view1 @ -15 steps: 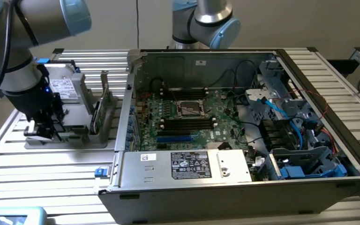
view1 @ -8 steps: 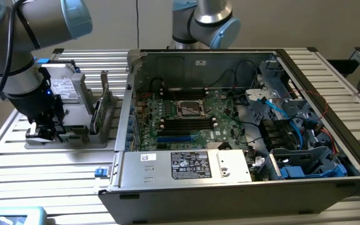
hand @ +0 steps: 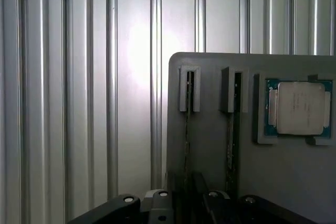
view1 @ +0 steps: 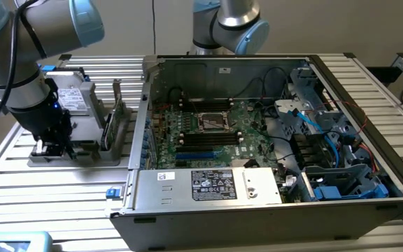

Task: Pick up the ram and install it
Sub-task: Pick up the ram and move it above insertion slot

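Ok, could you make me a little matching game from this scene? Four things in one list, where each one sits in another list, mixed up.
Things
1. ram sticks
2. processor chip
3. motherboard
4. gripper

Places
A. inside the open computer case
B. down at the grey holder, outside the case on the exterior view's left
C. lying flat in a recess of the grey holder
D. standing on edge in slots of the grey holder

Pairs: 1-D, 2-C, 3-A, 4-B
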`<action>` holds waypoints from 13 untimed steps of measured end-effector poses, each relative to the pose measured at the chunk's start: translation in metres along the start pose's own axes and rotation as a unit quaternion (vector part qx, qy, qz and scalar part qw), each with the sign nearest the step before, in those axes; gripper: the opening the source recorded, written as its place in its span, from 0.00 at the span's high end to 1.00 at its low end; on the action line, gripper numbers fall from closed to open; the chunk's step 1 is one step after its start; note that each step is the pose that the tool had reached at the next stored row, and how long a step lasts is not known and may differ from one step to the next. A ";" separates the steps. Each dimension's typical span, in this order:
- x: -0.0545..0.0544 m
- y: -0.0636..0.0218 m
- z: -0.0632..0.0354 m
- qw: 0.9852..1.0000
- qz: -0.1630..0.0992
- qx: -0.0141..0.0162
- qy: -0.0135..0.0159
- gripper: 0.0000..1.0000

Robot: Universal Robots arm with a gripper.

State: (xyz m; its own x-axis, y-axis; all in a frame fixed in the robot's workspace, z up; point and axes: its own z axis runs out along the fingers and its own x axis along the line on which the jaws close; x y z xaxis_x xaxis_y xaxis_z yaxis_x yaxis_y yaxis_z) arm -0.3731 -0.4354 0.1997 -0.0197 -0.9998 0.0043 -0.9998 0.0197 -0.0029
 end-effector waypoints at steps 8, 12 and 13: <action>0.000 -0.0001 -0.0168 1.000 0.000 0.002 -0.001 0.88; 0.000 -0.0002 -0.0333 1.000 0.000 0.002 -0.001 0.88; 0.000 -0.0001 -0.0379 1.000 0.000 0.002 -0.001 0.88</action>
State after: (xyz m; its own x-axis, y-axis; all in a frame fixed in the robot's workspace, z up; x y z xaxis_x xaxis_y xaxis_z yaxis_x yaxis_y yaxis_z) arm -0.3730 -0.4357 0.2376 -0.0197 -0.9998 0.0032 -0.9998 0.0197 -0.0077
